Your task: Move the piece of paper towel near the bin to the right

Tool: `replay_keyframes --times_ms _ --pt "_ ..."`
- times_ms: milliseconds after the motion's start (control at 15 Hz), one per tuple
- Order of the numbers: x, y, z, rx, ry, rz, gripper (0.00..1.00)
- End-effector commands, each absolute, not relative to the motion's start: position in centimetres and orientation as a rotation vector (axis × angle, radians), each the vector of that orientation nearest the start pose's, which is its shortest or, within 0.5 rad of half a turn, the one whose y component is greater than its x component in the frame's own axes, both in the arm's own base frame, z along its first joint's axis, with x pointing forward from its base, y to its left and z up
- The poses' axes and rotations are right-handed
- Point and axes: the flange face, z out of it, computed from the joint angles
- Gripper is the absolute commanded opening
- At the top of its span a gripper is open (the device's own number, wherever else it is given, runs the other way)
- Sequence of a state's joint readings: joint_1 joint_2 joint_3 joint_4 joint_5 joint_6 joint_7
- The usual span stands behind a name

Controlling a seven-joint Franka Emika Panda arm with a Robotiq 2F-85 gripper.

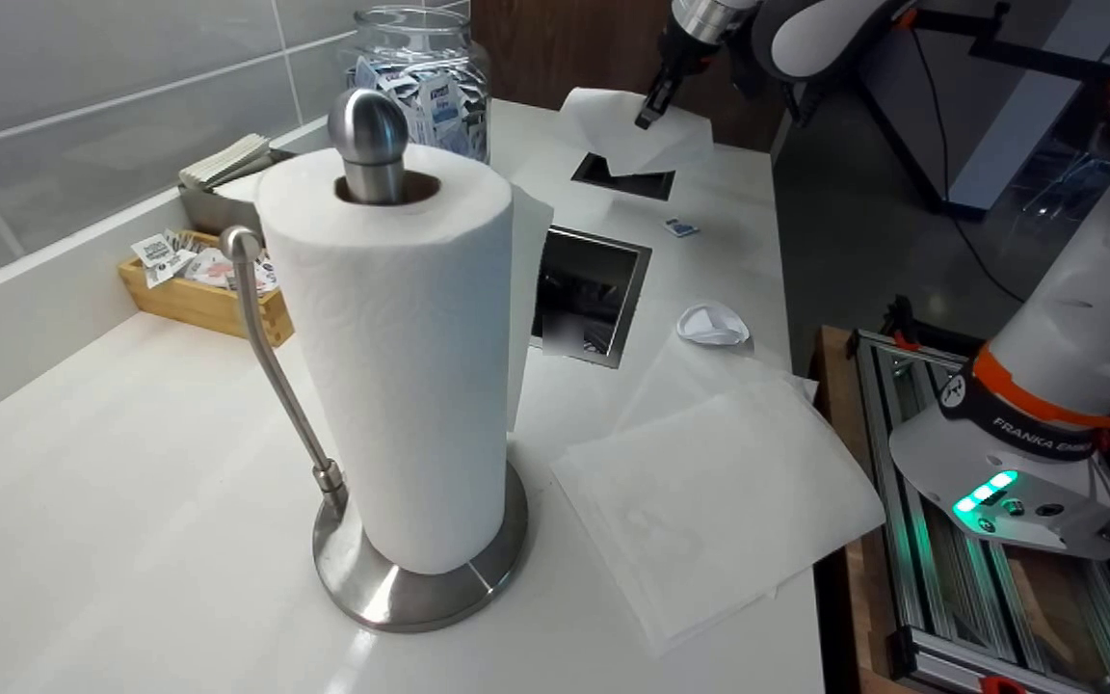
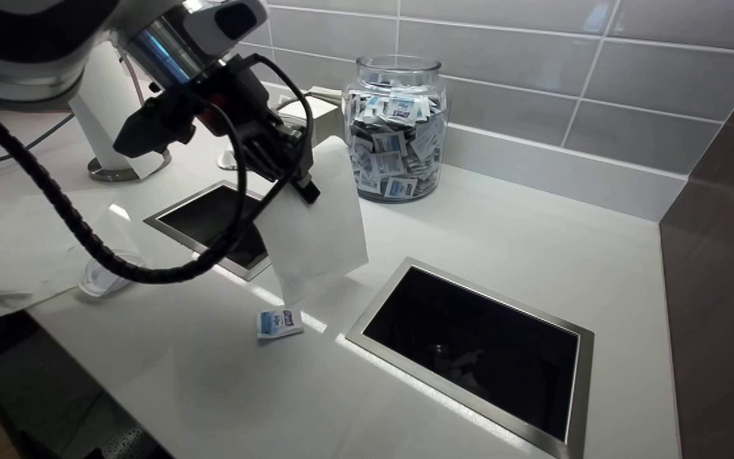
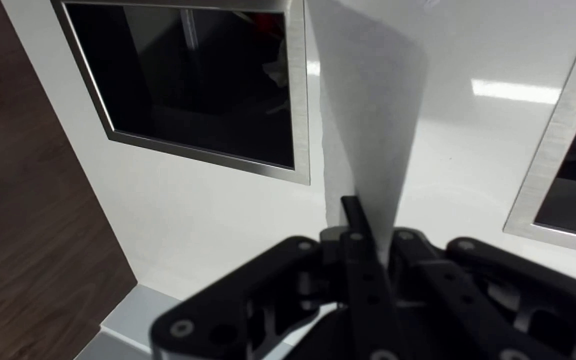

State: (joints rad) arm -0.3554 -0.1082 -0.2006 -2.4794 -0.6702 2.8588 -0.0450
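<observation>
Black claw (image 2: 306,190) pinching white paper-towel sheet (image 2: 322,242), mid-frame in exterior view, apparently above white counter (image 2: 214,363); rectangular steel-rimmed bin opening (image 2: 582,382) lower right.

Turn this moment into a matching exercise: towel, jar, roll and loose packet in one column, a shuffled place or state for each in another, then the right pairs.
Column one
1. towel
2. jar
3. roll
4. loose packet

Column two
A. upright on a metal stand
B. clear glass, open at the top
C. blue and white, lying on the counter
D. held in the tool

Right pairs: 1-D, 2-B, 3-A, 4-C
</observation>
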Motion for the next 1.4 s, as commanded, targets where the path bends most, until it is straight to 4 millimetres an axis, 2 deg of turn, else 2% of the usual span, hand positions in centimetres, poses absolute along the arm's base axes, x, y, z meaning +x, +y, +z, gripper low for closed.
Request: replay_keyframes --times_ms 0,400,533,1067,1200,1333 --pt "45.9 -24.7 35.5 -3.487 -0.194 -0.645 0.02" --pt "48.4 -25.0 32.7 -3.438 -0.228 -0.6 0.0" --pt "48.9 -25.0 31.9 -3.426 -0.238 -0.578 0.29" --pt "49.7 -25.6 30.5 -3.394 -0.256 -0.537 0.88" --pt "49.7 -25.5 30.3 -3.382 -0.268 -0.53 1.0" --pt "49.6 -25.5 30.4 -3.374 -0.28 -0.53 1.0"
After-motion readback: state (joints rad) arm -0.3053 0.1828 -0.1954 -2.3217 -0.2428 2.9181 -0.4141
